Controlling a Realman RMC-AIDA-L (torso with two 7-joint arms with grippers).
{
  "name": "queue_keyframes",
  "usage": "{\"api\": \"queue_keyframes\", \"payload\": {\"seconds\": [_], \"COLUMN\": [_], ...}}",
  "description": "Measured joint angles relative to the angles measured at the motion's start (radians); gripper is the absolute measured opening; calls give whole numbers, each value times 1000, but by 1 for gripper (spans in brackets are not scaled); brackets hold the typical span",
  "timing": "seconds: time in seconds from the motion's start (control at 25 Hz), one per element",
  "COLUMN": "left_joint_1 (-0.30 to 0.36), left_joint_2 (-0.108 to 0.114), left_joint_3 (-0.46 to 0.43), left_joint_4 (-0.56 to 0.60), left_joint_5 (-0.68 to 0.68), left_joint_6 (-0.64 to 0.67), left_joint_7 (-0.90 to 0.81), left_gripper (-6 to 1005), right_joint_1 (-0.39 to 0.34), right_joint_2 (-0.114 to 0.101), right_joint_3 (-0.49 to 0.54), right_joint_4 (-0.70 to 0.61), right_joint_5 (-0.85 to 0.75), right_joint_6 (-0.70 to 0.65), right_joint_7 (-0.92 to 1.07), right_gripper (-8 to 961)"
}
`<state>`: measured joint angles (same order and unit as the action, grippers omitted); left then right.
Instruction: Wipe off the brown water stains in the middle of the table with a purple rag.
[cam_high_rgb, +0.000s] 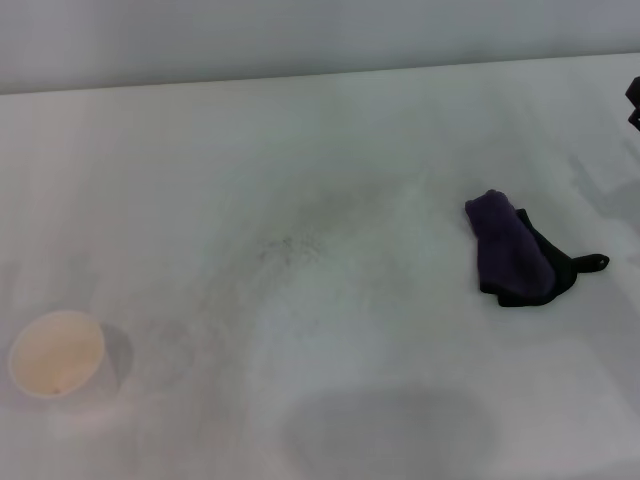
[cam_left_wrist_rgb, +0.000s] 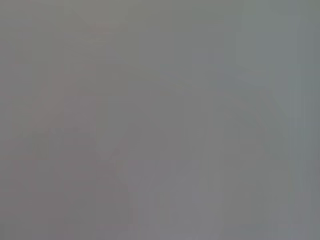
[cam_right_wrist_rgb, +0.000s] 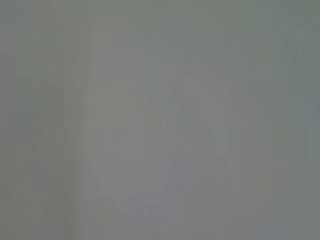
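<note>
Head view shows the rag (cam_high_rgb: 512, 252) lying free on the table (cam_high_rgb: 330, 130); right gripper (cam_high_rgb: 634, 100) state unclear, so we grasp it mid-fold

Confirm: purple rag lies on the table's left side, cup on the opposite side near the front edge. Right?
Not quite. The head view shows the purple rag lying on the right side of the table, not the left. The cup does sit opposite, at the left near the front edge.

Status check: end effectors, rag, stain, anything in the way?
Right end effector barely in view at table's right edge; left unseen. Dark purple cloth rag lying free. Faint brown stain visible mid-table; white cup front-left, clear.
</note>
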<state>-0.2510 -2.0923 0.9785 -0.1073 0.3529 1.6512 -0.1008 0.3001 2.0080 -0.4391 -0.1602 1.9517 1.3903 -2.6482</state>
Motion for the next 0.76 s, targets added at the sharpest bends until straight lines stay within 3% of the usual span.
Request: {"api": "queue_keyframes", "payload": {"seconds": [0.16, 0.76], "left_joint_1": [-4, -13], "left_joint_2": [0, -2], "left_joint_3": [0, 0], "left_joint_4": [-16, -31], "left_joint_5": [31, 83], "left_joint_6": [3, 11], "left_joint_7": [0, -2], "left_gripper": [891, 891], "right_joint_1": [-8, 3], "right_joint_2": [-1, -2], "right_joint_3": [13, 28], "right_joint_4": [0, 2], "right_joint_5": [15, 26], "right_joint_6": [2, -8], "right_joint_7": [-7, -56], "right_gripper": [876, 876]}}
